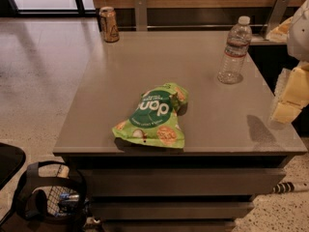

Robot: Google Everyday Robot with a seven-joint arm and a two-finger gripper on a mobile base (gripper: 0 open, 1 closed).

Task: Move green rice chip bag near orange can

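The green rice chip bag (154, 116) lies flat on the grey table (145, 57), near its front edge and a little left of centre. The orange can (109, 24) stands upright at the table's far left corner, well away from the bag. My gripper (288, 98) is at the right edge of the view, above the table's right side. It is to the right of the bag, apart from it, and holds nothing that I can see. Its shadow falls on the table near the right front corner.
A clear plastic water bottle (234, 51) stands upright at the far right of the table. A black wire basket (50, 197) and a dark chair edge (7, 163) sit on the floor at the lower left. A wood-panelled wall runs behind the table.
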